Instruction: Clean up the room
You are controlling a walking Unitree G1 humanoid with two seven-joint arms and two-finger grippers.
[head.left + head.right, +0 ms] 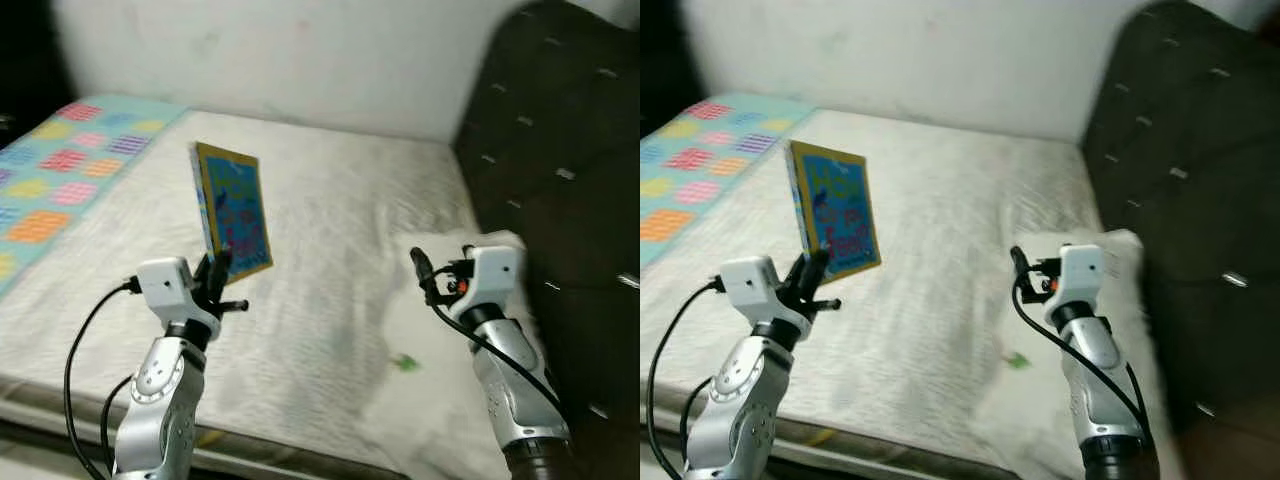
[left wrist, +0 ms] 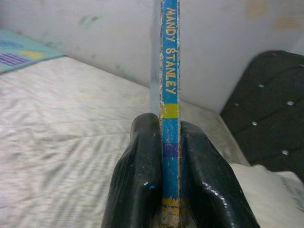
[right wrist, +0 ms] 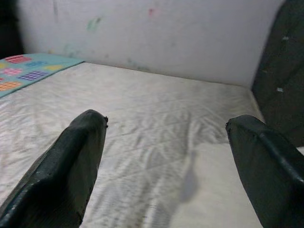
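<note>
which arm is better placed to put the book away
Left. The left gripper is already shut on the book, lifted upright above the mattress; the right gripper is open, holding nothing.

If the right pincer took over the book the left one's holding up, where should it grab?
Probably the top edge of the book, approached from above. It stands upright over the mattress, the left pincer clamps its bottom, and the open right pincer is free.
</note>
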